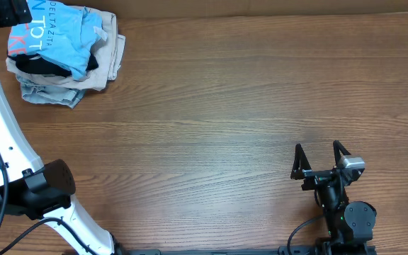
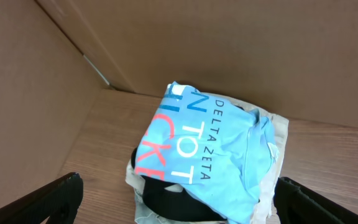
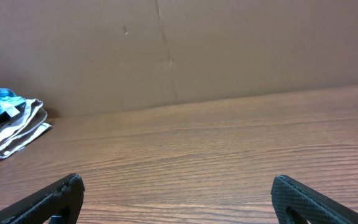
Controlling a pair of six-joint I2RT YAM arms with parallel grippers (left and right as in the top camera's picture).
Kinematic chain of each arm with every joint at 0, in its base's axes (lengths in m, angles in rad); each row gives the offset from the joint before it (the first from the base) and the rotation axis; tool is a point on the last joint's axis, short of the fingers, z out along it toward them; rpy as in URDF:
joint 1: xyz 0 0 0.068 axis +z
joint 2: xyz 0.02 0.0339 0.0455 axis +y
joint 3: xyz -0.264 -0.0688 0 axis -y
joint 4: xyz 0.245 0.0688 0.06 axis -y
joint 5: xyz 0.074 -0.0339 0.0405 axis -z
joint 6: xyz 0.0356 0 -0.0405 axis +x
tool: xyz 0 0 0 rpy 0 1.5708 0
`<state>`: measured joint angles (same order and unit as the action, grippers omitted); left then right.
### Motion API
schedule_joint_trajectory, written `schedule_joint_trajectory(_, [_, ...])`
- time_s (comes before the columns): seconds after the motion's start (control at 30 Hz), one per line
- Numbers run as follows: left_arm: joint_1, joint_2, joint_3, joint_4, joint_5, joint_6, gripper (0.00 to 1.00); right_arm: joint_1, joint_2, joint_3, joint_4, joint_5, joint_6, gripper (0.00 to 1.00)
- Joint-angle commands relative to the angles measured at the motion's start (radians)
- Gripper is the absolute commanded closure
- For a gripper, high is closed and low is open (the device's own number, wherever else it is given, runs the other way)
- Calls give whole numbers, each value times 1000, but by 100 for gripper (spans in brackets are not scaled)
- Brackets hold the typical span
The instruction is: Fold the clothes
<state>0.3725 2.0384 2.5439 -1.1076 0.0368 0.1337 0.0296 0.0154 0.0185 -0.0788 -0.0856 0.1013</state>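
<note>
The clothes, a light sky-blue T-shirt (image 1: pixel 62 32) with white and pink lettering, lie crumpled on top of a small pile at the table's far left corner. In the left wrist view the T-shirt (image 2: pixel 210 149) sits ahead of my left gripper (image 2: pixel 179 182), well below it. The jaws stand wide open to either side of the pile, touching nothing. Overhead shows only that gripper's black body (image 1: pixel 6 10), in the corner over the pile. My right gripper (image 1: pixel 318 146) (image 3: pixel 176 180) is open and empty above bare wood near the front right, far from the shirt.
Under the T-shirt lie a black folded garment (image 1: pixel 41 67) (image 2: pixel 179 196), a beige one (image 1: pixel 108 60) and a pale denim one (image 1: pixel 48 92). A cardboard wall (image 2: pixel 229 43) (image 3: pixel 229 50) closes the back and left. The wooden table (image 1: pixel 225 106) stretches between the arms.
</note>
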Motion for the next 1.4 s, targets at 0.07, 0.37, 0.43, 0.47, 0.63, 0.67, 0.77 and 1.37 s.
schedule_joint_trajectory(0.07, [-14, 2, 0, 0, -3, 16, 0, 5, -13, -11, 2, 6, 4, 0])
schedule_joint_trajectory(0.37, [-14, 2, 0, 0, -3, 16, 0, 5, -13, -11, 2, 6, 4, 0])
schedule_joint_trajectory(0.43, [-14, 2, 0, 0, -3, 16, 0, 5, -13, -11, 2, 6, 4, 0])
schedule_joint_trajectory(0.47, [-14, 2, 0, 0, -3, 16, 0, 5, -13, -11, 2, 6, 4, 0])
schedule_joint_trajectory(0.63, [-20, -4, -1, -4, -3, 16, 0, 5, -13, -11, 2, 6, 4, 0])
schedule_joint_trajectory(0.67, [-23, -9, -1, -8, -3, 16, 0, 5, -13, -11, 2, 6, 4, 0])
schedule_joint_trajectory(0.77, [-44, -45, -6, -34, -3, 16, 0, 5, -13, -11, 2, 6, 4, 0])
schedule_joint_trajectory(1.37, [-303, -560, -294, -170, -23, 20, 0, 5, -13, -11, 2, 6, 4, 0])
